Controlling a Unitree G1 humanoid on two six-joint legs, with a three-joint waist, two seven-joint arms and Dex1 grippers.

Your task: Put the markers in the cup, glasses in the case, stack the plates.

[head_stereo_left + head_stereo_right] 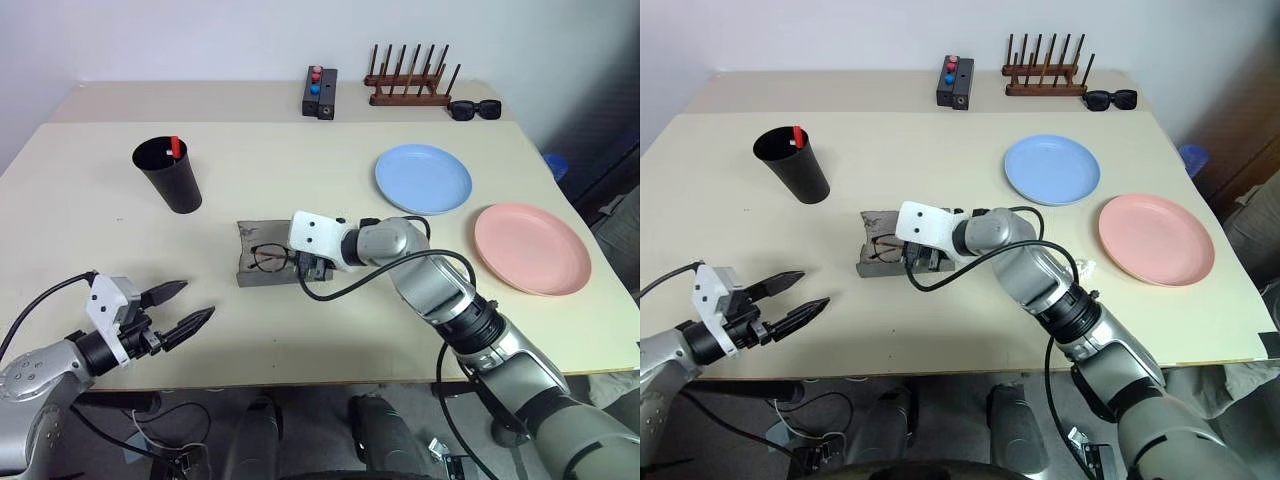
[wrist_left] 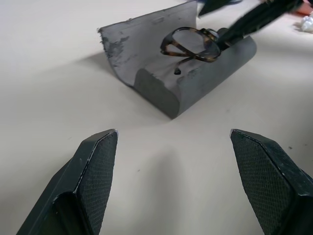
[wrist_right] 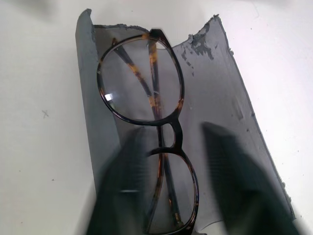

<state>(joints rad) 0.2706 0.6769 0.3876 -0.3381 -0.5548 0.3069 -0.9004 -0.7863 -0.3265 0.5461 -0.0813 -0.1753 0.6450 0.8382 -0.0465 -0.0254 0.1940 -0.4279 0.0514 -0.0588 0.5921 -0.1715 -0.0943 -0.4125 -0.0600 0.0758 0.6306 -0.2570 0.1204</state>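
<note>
Your right gripper [image 3: 171, 191] is reaching over the open grey spectacle case [image 1: 250, 268] in the middle of the tabletop, its two fingers [image 3: 122, 191] parted with the lower lens of the tortoiseshell glasses [image 3: 149, 142] between them; whether they are touching the frame, you cannot tell from the blur. The glasses are lying folded inside the case, lenses up, with the lid [image 2: 142, 44] standing open behind them.

Your left gripper [image 1: 180, 310] is hovering near the front edge toward the left corner, jaws spread wide and holding nothing, its tips pointing toward the case from well apart.

The black cup [image 1: 168, 175] is standing upright in the left half of the tabletop, closer to the far edge, with a red-ended marker [image 1: 174, 147] poking above its rim. The other markers cannot be made out inside it.

The light blue plate [image 1: 423, 178] is sitting right of centre toward the far edge, and the pink plate [image 1: 532, 248] is lying near the right edge, just beside the blue one but not stacked on it.

Along the far edge you are seeing a black box with red and blue buttons [image 1: 320, 92], a wooden peg rack [image 1: 411, 82] and chunky black sunglasses [image 1: 474, 109] toward the far right corner.
</note>
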